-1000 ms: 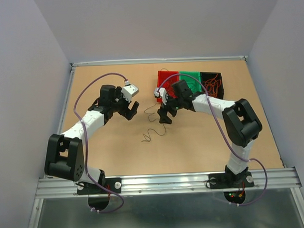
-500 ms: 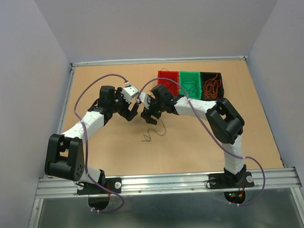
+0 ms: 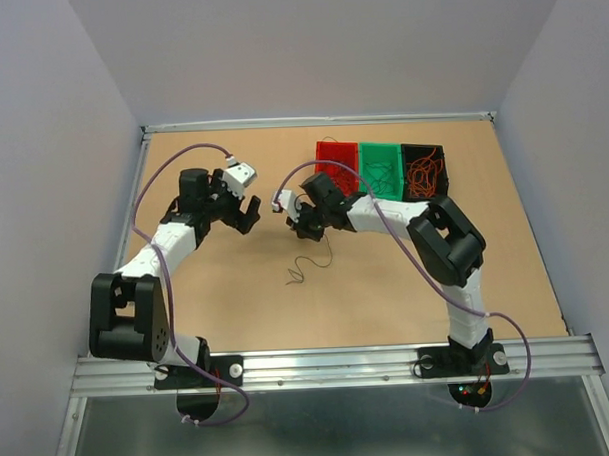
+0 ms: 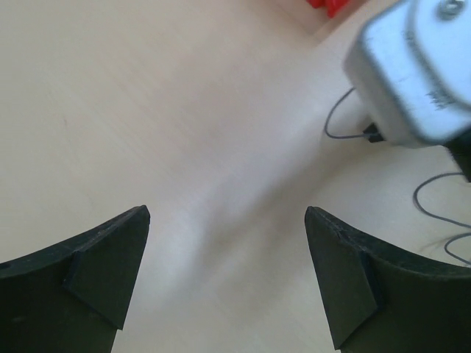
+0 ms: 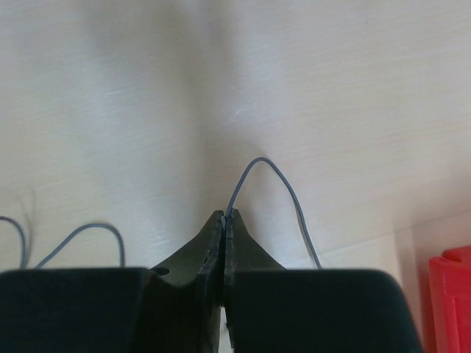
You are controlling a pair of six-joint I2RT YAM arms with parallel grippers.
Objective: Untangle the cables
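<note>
One thin dark cable [image 5: 259, 163] is pinched between the closed tips of the right pincer [image 5: 224, 220]. It is seen arching up out of the tips and running down to the lower right, where it is cut off behind the black finger. Two more loops [image 5: 81, 234] are made out at the lower left of that view, blurred and half hidden by the other finger. Whether the gripped strand is joined to the curl [image 3: 296, 275] lying on the worktop [image 3: 237, 310] just below that pincer cannot be told; from above the wire is hair-fine and barely visible.

More cables are heaped in the red tray [image 3: 337, 144], the green tray [image 3: 382, 145] and the black tray [image 3: 423, 147] at the far side. An orange tangle is seen in the black one, while single strands cannot be separated.

The left pincer [image 4: 227, 213] is spread wide open over the worktop, well apart from the curl. A grey camera housing [image 4: 412, 73] is shown blurred at its upper right, with wire pieces [image 4: 338, 126] partly cut off by the frame edge.
</note>
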